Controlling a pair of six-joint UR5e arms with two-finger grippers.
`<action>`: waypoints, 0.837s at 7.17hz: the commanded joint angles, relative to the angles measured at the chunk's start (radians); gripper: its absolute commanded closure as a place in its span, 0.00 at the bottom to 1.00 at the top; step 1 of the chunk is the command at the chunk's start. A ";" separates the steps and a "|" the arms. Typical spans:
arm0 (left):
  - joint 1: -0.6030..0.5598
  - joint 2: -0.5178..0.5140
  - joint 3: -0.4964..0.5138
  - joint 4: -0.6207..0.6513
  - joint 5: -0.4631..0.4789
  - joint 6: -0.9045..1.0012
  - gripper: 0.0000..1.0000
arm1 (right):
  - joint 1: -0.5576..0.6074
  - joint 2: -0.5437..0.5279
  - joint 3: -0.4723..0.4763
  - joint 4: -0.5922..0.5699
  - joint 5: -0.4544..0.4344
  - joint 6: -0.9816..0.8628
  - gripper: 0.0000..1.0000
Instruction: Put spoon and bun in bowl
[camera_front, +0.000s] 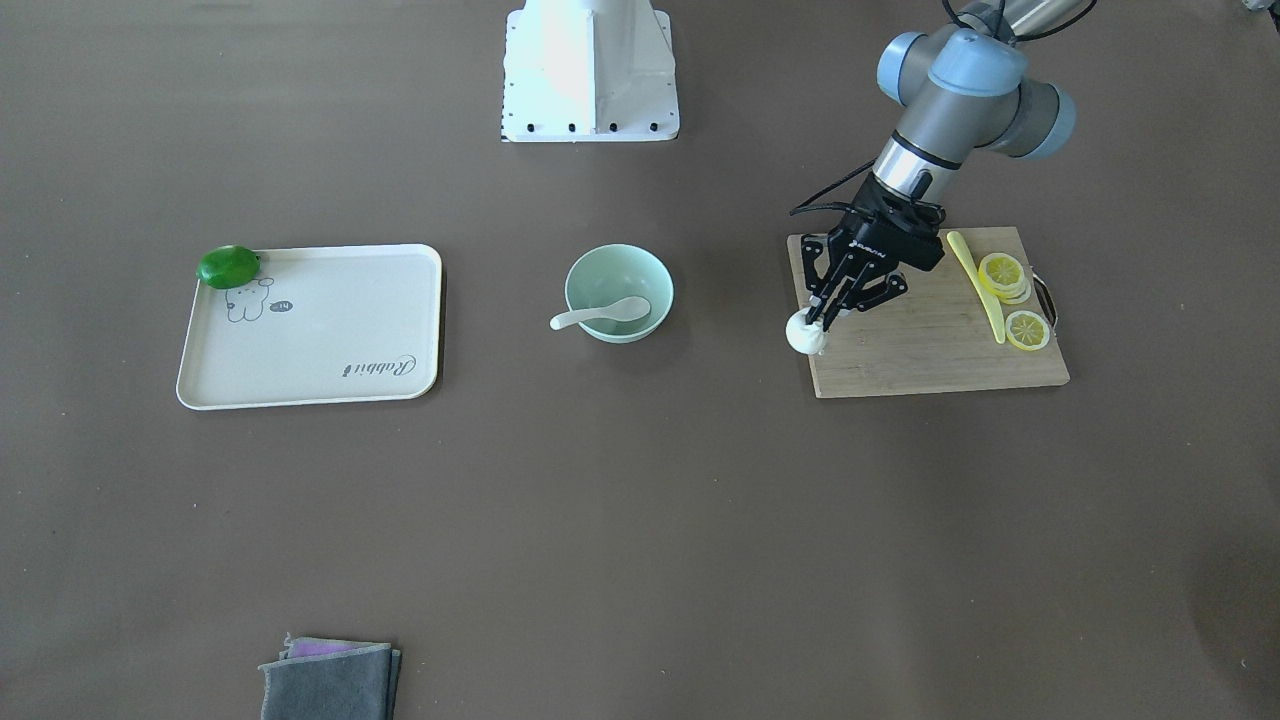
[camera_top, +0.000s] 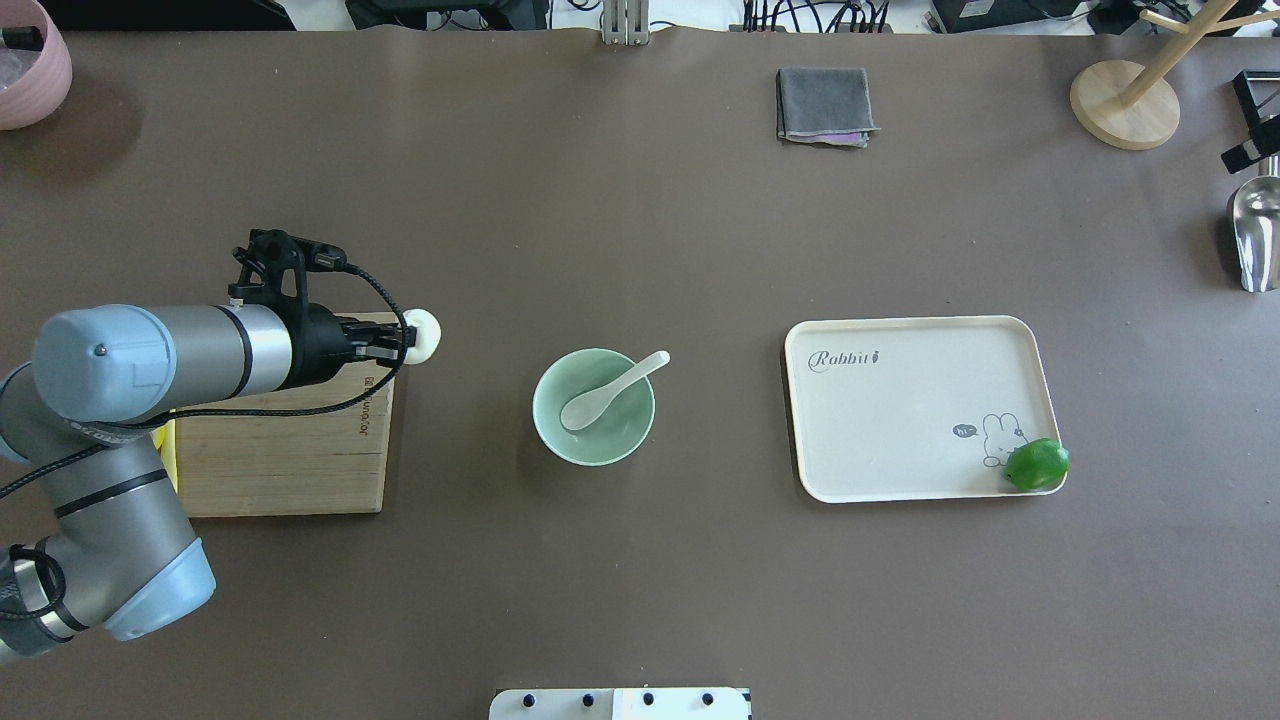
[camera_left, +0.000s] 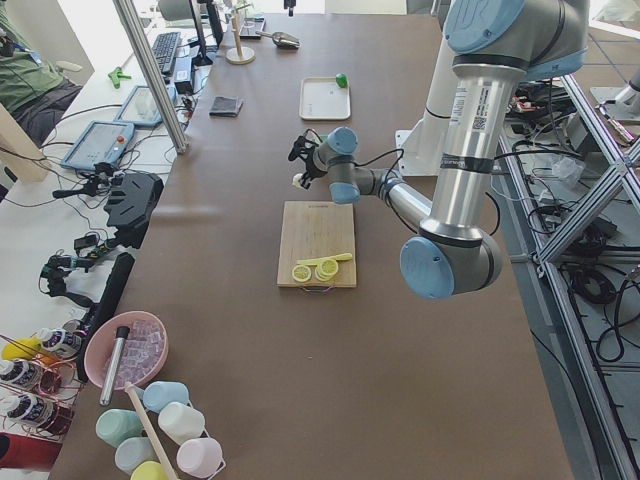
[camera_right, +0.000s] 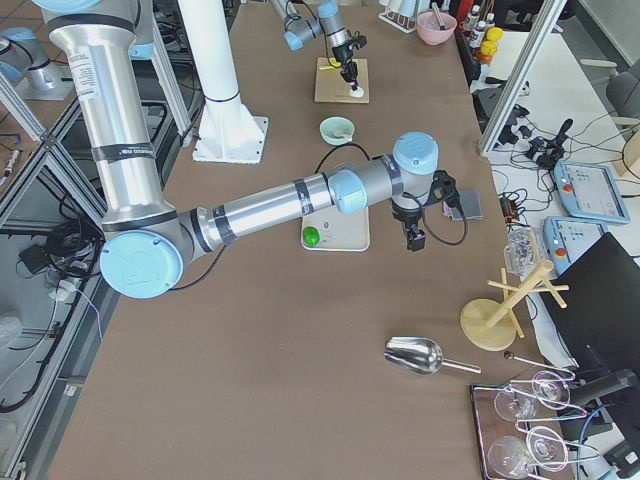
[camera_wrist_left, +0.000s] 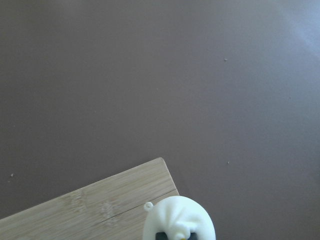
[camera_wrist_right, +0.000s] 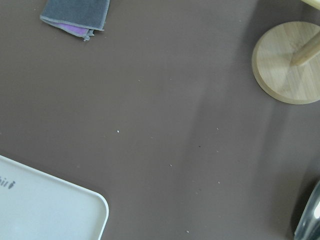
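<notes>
My left gripper (camera_front: 815, 322) is shut on the white pleated bun (camera_front: 805, 336) and holds it over the corner of the wooden cutting board (camera_front: 930, 350) on the bowl's side. The bun also shows in the overhead view (camera_top: 423, 335) and at the bottom of the left wrist view (camera_wrist_left: 179, 220). The mint-green bowl (camera_front: 580, 275) stands at the table's middle, to the side of the board. The white spoon (camera_front: 600, 314) lies in it with its handle over the rim. My right gripper (camera_right: 413, 240) shows only in the exterior right view, beyond the tray, and it is open.
On the board lie lemon slices (camera_front: 1004, 274) and a pale-yellow knife (camera_front: 978, 283). A cream tray (camera_front: 330, 340) with a green lime (camera_front: 229, 266) on its corner lies past the bowl. A folded grey cloth (camera_top: 823, 105), a wooden stand (camera_top: 1125, 105) and a metal scoop (camera_top: 1255, 235) are at the far side.
</notes>
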 joint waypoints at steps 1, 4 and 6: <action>0.080 -0.137 0.020 0.029 0.064 -0.125 1.00 | 0.088 -0.111 -0.006 0.006 0.017 -0.099 0.00; 0.150 -0.259 0.026 0.114 0.100 -0.228 0.18 | 0.091 -0.170 -0.015 0.121 0.018 -0.085 0.00; 0.150 -0.254 0.028 0.112 0.100 -0.228 0.02 | 0.091 -0.168 -0.009 0.118 0.014 -0.061 0.00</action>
